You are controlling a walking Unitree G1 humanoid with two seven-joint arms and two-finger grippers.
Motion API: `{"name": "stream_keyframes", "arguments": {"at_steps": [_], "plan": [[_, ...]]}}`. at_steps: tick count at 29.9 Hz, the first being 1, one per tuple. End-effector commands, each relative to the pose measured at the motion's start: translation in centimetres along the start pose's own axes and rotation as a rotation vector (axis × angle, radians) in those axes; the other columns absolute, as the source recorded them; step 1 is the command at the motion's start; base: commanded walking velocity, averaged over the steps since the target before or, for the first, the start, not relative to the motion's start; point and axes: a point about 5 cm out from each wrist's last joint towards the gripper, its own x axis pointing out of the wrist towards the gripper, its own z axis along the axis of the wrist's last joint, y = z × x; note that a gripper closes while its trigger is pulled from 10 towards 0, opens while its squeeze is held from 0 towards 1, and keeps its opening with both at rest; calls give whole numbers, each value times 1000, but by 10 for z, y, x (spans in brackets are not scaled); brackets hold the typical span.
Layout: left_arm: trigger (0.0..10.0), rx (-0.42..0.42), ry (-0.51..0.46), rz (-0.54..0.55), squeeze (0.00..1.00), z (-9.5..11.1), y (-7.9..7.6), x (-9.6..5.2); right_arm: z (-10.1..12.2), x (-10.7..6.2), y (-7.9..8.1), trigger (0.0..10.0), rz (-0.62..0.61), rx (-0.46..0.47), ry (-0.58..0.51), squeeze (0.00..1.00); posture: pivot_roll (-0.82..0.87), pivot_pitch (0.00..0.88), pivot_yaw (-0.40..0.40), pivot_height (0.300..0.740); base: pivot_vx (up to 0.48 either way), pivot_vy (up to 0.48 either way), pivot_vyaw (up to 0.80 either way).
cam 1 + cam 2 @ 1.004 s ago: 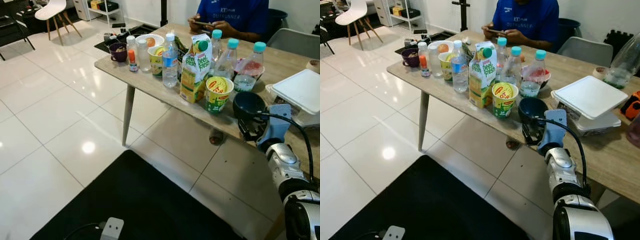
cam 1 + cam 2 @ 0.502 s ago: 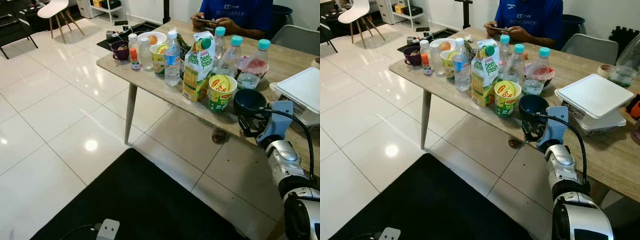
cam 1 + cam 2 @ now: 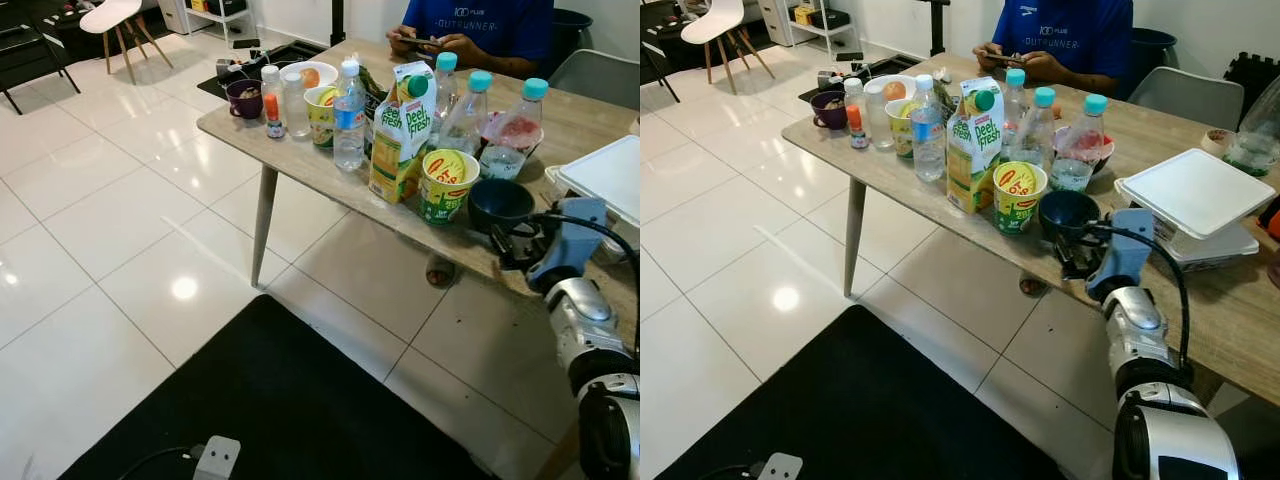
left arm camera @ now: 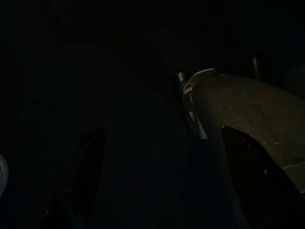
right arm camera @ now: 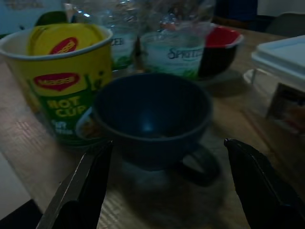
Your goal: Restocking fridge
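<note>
Left arm hangs idle; its wrist view is very dark, left gripper [image 4: 157, 191] barely made out, fingers spread apart, jaws released.

Worktop [image 3: 940, 205] is light wood with a slanted grey leg. Along it, left to right: purple cup [image 3: 826, 109], small red-capped bottle [image 3: 854, 124], clear jar [image 3: 878, 112], yellow cup [image 3: 901, 126], water bottle with blue label [image 3: 928, 130], Peel Fresh juice carton [image 3: 973, 146] upright, Maggi Hot Cup noodle cup [image 3: 1019, 197] just right of the carton. Behind those, three teal-capped bottles [image 3: 1043, 125]. A red bowl [image 5: 224, 40] sits behind the rightmost of them.

Dark blue cup [image 3: 1068, 213] sits near the worktop's front edge, just beside the noodle cup, handle turned toward the robot. Right gripper [image 3: 1077, 262] is right at it, level with the worktop edge. In the right wrist view the fingers [image 5: 88, 186] stand wide either side of the cup, not touching it: jaws released, nothing held.

Further right, clear plastic containers with white lids. Person in a blue shirt [image 3: 1070, 35] seated at the far side, hands on a phone. Black mat [image 3: 860, 400] on the white tile floor below.
</note>
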Motion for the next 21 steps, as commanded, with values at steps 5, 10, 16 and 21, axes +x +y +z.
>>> {"name": "stream_keyframes", "arguments": {"at_steps": [5,10,16,21], "plan": [[10000,-12,55,-28,0,-15,-8,-1,-1,1,-2,10000,-12,-43,28,0,26,118,25,740,0,0,0],[10000,-16,56,-26,0,-16,-7,-1,-8,1,3,10000,17,-137,96,0,32,123,24,740,0,0,0],[10000,-22,60,-22,0,-19,-7,-2,-11,2,7,10000,49,-231,147,0,46,131,22,740,0,0,0],[10000,-28,63,-17,0,-21,-6,-3,-7,5,8,10000,56,-236,143,0,51,131,17,740,0,0,0]]}}
